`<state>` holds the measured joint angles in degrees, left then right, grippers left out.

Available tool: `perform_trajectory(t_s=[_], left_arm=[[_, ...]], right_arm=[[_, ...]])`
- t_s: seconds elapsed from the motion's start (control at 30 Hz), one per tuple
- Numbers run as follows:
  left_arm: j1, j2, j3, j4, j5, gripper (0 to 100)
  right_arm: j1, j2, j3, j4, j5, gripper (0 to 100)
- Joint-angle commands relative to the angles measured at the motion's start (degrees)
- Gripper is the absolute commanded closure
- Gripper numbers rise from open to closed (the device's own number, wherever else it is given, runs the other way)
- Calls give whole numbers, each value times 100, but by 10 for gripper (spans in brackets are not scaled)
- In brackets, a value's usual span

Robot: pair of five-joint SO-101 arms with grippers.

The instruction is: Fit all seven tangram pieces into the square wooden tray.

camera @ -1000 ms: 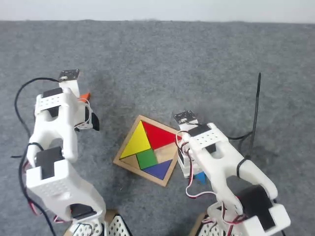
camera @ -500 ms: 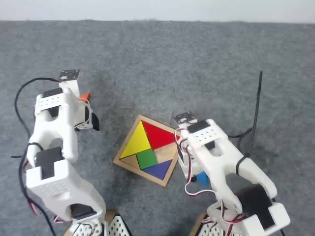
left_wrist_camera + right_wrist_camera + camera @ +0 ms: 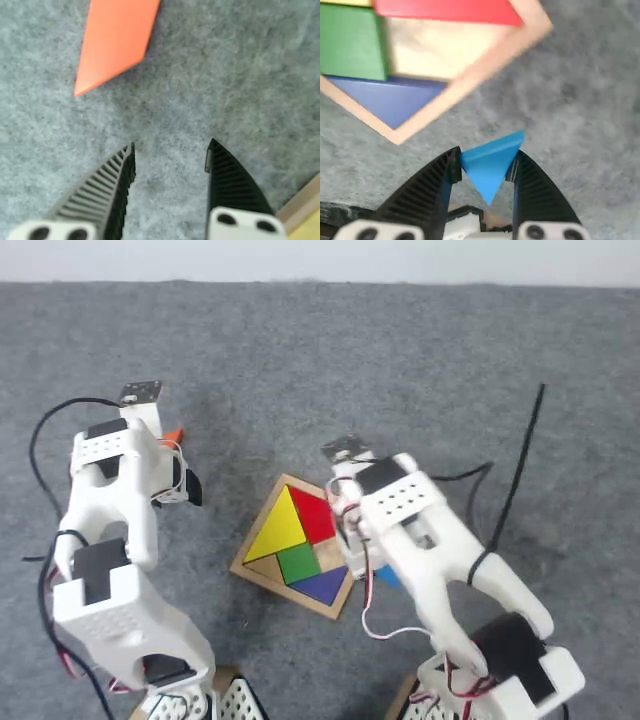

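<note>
Obs: right end effector (image 3: 482,167) clamps light blue triangle (image 3: 490,162), just beside right edge of tray (image 3: 470,86). At far left, left end effector (image 3: 170,165) spread wide over grey surface (image 3: 225,75), orange piece (image 3: 115,42) just beyond.

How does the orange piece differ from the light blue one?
The orange piece lies loose on the grey carpet, ahead of the left gripper, whose jaws stand open and empty; the blue triangle sits in the right gripper, jaws shut on it. The orange piece looks four-sided, though partly cut off; the blue triangle is three-cornered. Both are flat and outside the wooden tray.
</note>
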<state>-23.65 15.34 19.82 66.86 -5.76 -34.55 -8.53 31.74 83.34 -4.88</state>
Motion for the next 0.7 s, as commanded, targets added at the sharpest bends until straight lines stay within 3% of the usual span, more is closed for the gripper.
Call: perform_trajectory(t_s=[0.0, 0.27, 0.43, 0.67], left_arm=[[-18, -105, -40, -62, -70, 778], [-18, -105, -31, -62, -79, 778], [-18, -105, -31, -62, -79, 778], [-18, -105, -31, -62, -88, 778]], right_arm=[[-479, -31, -422, -593, 35, 902], [-673, 585, -615, -1516, 18, 902], [-760, 1385, -1169, -1640, -818, 899], [-804, 2026, -1582, -1657, -1231, 897]])
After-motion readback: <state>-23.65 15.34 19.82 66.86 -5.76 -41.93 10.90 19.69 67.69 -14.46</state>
